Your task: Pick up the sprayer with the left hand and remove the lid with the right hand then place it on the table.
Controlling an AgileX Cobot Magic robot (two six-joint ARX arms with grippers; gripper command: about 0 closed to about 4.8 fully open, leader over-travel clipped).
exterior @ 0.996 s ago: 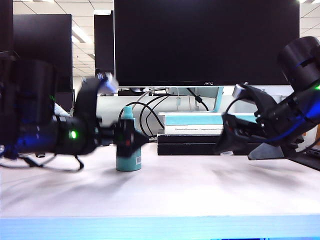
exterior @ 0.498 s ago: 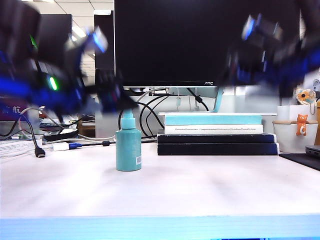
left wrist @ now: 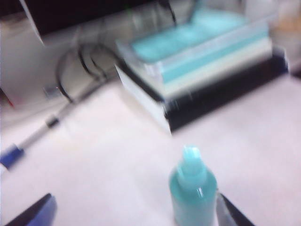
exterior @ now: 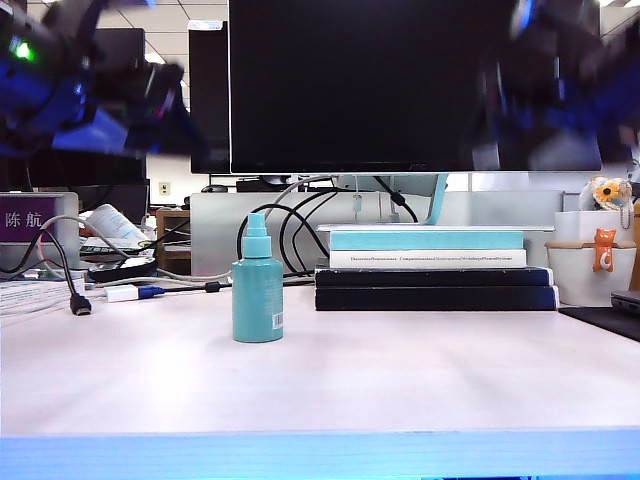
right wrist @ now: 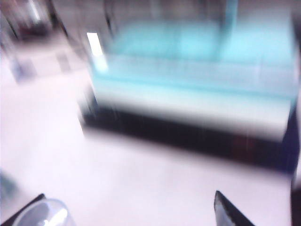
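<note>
Left hand [exterior: 95,95]: seen blurred in the exterior view at about 10 o'clock, raised well above the bench [exterior: 400,380], a green light at its upper end. Its jaws are spread wide and nothing is held between them; in the left wrist view only the two finger tips [left wrist: 33,212] are seen at the frame's edge, far apart.

Cables [exterior: 70,290]: laid on the bench at 9 o'clock, beside a blue-tipped plug.

Sprayer [exterior: 257,285]: teal bottle, stood upright on the bench left of centre, at about 8 o'clock from the monitor's [exterior: 400,85] foot. A white barcode label is carried low on its side. It is touched by neither hand. In the left wrist view the sprayer [left wrist: 193,188] is seen from above, close to one finger tip but apart from it. No clear lid sits over the nozzle.

Book stack [exterior: 430,265]: a teal book on top, a white one beneath, two black volumes at the base; placed just right of the sprayer, at 3 o'clock from it, behind centre.

Right hand [exterior: 560,90]: blurred at about 2 o'clock, raised well above the bench in front of the monitor. Its jaws are spread wide, with a clear lid at the left finger tip; two separated finger tips [right wrist: 225,209] are seen in the right wrist view, over bare bench before the book stack [right wrist: 197,94].

White container [exterior: 590,265]: at 3 o'clock, far right, with a small orange figure on it.
</note>
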